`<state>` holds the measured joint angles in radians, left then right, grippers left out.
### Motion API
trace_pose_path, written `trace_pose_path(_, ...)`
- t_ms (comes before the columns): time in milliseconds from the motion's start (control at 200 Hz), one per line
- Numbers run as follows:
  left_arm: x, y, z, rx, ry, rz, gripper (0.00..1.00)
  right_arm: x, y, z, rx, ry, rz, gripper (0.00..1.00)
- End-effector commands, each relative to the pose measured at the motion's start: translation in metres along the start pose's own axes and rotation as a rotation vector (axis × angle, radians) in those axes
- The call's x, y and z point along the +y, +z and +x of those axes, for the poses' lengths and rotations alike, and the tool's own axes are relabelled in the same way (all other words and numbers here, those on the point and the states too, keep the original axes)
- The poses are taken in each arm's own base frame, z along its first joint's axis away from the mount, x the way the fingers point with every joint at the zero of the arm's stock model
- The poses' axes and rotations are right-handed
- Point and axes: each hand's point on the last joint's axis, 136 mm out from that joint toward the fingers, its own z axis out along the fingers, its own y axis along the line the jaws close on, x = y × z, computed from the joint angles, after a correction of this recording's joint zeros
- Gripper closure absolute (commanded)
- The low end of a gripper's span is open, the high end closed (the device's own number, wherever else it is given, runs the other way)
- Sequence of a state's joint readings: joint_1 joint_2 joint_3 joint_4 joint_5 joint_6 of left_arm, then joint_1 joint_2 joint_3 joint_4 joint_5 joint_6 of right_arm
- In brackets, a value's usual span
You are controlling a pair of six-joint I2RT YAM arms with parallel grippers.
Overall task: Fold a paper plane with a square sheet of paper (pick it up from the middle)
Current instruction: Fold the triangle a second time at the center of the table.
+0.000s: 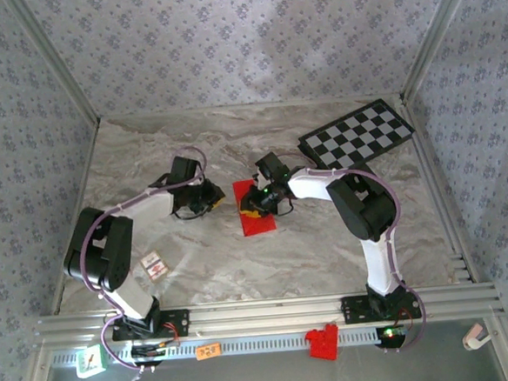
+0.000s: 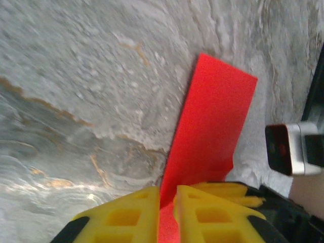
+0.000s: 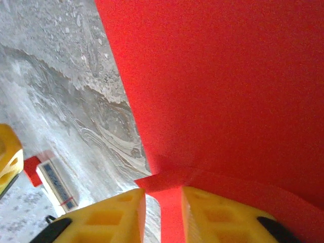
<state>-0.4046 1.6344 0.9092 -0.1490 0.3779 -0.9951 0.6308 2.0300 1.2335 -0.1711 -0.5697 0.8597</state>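
**At mid-worktop: both pincers closing near the folded red sheet**

Near the middle of your marbled grey worktop [image 1: 327,238] lies the thin bright red paper sheet [image 1: 258,223]. It is folded into a narrow oblong, not a square and not yet a pointed dart. From overhead its long axis runs from your near side to the far side, with the far end leaning a little to the left. Both ends are blunt and squared off.

Your left pincer [image 1: 222,200] comes in from the sheet's left edge. In its wrist view, the left pincer [image 2: 168,195] has its yellow fingers [image 2: 126,215] drawn close with red paper showing through the slit between them, but it is not on the sheet. The oblong stretches away from it, up and to the right.

Your right pincer [image 1: 257,203] sits over the far half of the sheet. In its wrist view, the right pincer [image 3: 163,195] is still closing on a raised fold of the paper.

The black-and-white checkered board [image 1: 356,134] rests well apart, at the far right.
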Motion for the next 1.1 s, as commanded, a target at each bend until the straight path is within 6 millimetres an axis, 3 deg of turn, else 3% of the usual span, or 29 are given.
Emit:
trace_pose_path(0, -0.017, 0.002, 0.019, 0.050, 0.051, 0.055, 0.86, -0.032, 0.006, 0.006, 0.023, 0.049, 0.109, 0.82)
trace_pose_path(140, -0.025, 0.013, 0.039, 0.105, 0.098, 0.056, 0.90, -0.034, 0.005, 0.006, 0.024, 0.049, 0.121, 0.91)
trace_pose_path(305, -0.024, 0.024, 0.049, 0.139, 0.114, 0.040, 0.96, -0.034, 0.005, 0.005, 0.020, 0.047, 0.124, 0.96)
trace_pose_path(770, -0.023, 0.049, 0.045, 0.156, 0.124, -0.002, 1.00, -0.033, 0.006, 0.006, 0.022, 0.044, 0.121, 0.97)
trace_pose_path(1094, 0.001, 0.058, 0.048, 0.159, 0.107, -0.091, 1.00, -0.026, 0.002, 0.004, 0.013, 0.040, 0.098, 0.97)
